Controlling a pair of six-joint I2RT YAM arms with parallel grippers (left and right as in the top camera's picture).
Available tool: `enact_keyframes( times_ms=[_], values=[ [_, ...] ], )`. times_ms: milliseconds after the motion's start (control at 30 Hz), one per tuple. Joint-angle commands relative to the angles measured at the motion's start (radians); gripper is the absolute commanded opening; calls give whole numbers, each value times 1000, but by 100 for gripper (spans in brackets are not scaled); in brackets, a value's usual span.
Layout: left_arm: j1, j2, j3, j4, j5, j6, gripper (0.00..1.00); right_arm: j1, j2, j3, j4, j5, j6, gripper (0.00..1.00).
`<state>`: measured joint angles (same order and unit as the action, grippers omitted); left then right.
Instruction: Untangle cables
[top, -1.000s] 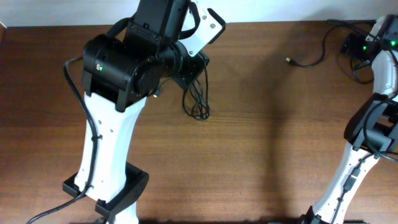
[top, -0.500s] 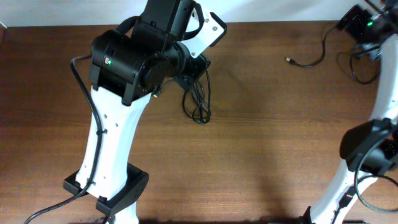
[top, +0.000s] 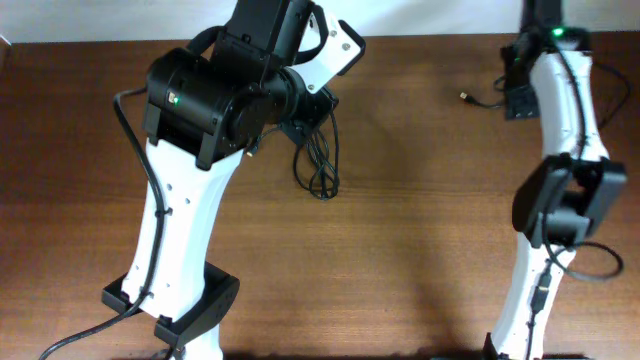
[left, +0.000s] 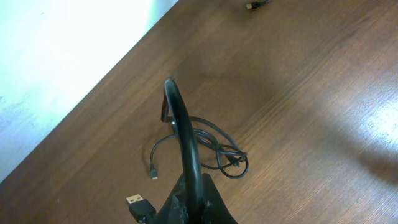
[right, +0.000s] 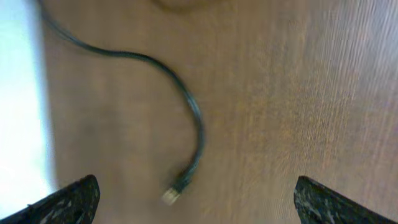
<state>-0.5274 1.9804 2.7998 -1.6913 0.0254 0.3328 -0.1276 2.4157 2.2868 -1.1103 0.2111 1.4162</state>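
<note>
1. Pinching a loop of the cable bundle, the left claw hangs near the surface's far edge.
2. Right claw, spread wide, hangs over a single cable by the far-right corner.

Cable bundle hanging from left claw, single cable on table far right — well apart

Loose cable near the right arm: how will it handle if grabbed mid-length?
Probably floppy: the cable lies in a loose curve on the table, so both ends would likely droop. It looks thin, so likely light; a push would probably bend it rather than slide it. Its plug may swing.
</note>
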Motion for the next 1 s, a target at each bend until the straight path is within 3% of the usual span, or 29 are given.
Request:
enact_keyframes(
  times_ms=[0, 200, 467, 600, 767, 900, 967],
  values=[
    [0, -4, -1, 3, -7, 12, 0, 2, 73, 0, -1, 53, 45, 99],
    [0, -4, -1, 3, -3, 12, 0, 2, 132, 0, -6, 56, 137, 100],
    [0, -4, -1, 3, -3, 12, 0, 1, 160, 0, 43, 51, 153, 96],
    [0, -4, -1, 3, -3, 12, 0, 1, 188, 0, 237, -23, -12, 98],
    [0, -4, -1, 3, -3, 11, 0, 3, 201, 0, 255, -13, 18, 98],
    [0, -4, -1, 3, 7, 11, 0, 2, 258, 0, 215, -43, 21, 88],
    [0, -4, -1, 3, 12, 11, 0, 2, 288, 0, 174, -61, 21, 71]
  ],
)
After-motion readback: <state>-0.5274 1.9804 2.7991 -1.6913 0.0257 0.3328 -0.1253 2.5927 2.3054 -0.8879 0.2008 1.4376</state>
